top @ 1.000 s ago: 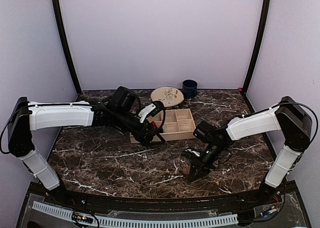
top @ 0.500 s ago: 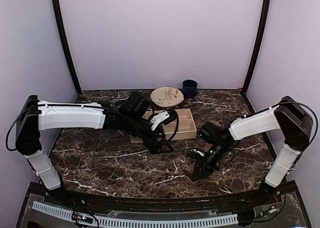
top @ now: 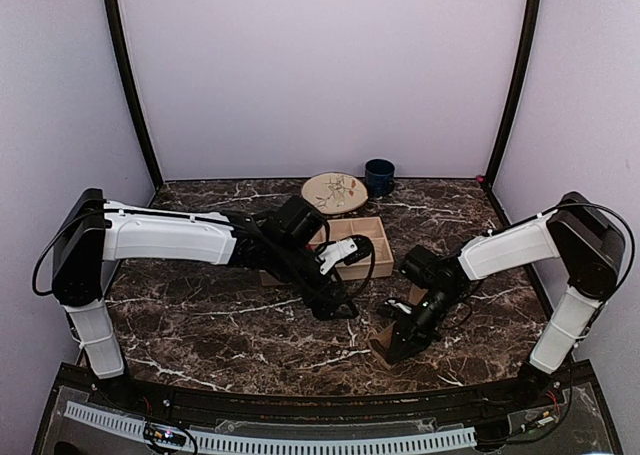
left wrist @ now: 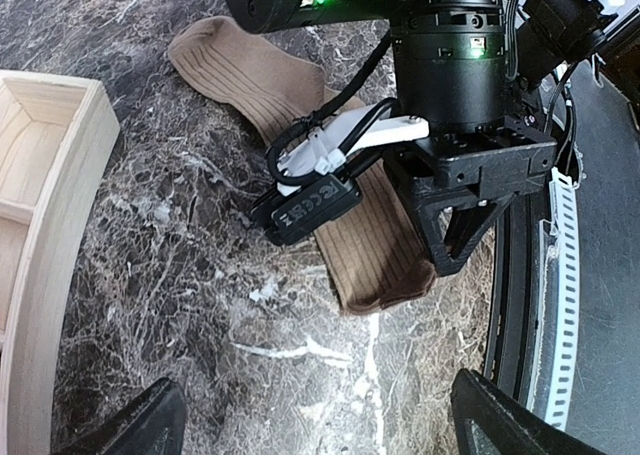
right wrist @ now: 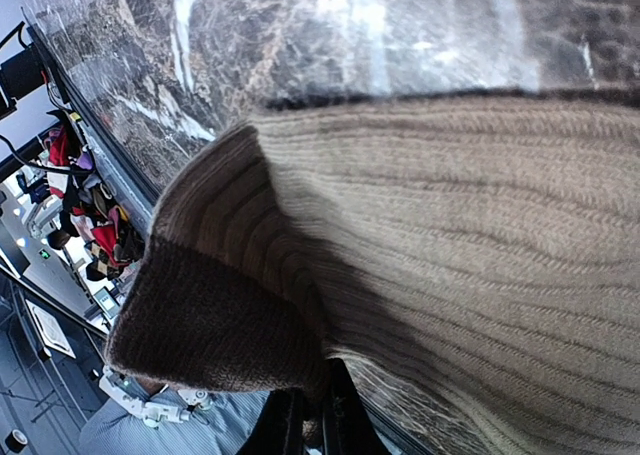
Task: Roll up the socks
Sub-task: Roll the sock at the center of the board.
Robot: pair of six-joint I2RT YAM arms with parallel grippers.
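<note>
Tan sock (left wrist: 375, 245) lies mostly flat on the table (left wrist: 200, 275). My right hand (right wrist: 312, 425) is clamped on one end, edge folded over. Left hand (top: 335, 305) hangs nearby, fingers apart. Roll barely started, I'd say. No other socks in view.

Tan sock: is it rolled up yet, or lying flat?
Not rolled. The tan sock lies stretched flat on the table in the left wrist view; only the end pinched by the right gripper curls over.
</note>
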